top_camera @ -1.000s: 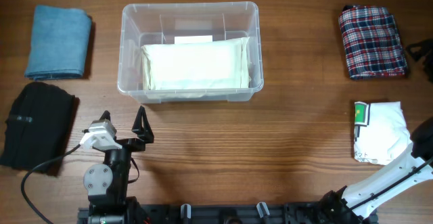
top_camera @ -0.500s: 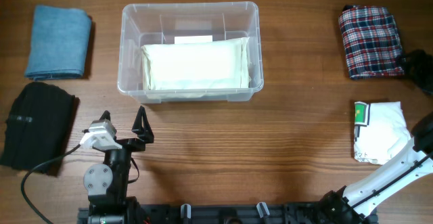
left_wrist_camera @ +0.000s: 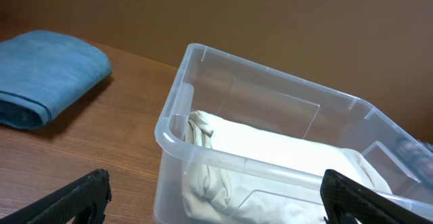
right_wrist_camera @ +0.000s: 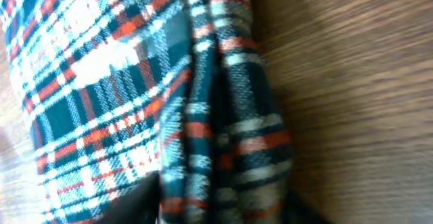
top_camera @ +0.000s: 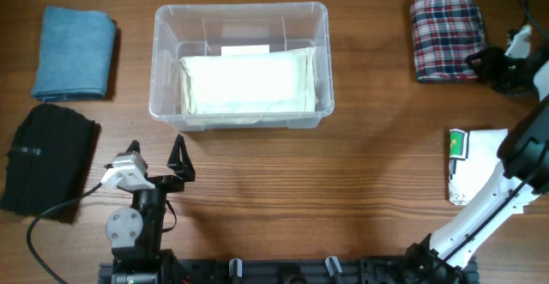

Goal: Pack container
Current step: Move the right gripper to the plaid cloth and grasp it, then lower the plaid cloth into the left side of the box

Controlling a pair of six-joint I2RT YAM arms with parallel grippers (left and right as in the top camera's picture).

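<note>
Now right gripper meets plaid garment (container well apart).

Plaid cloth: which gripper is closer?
Right. The right gripper is at the plaid cloth's right edge; the left gripper is far across the table, near the black garment.

blue cloth beside black garment; plaid cloth; white garment

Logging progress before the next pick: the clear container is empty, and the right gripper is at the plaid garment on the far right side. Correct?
Not quite. The container is not empty: a folded cream garment lies inside it, as the overhead and left wrist views show. The rest holds: the right gripper is at the plaid garment on the far right side.
</note>
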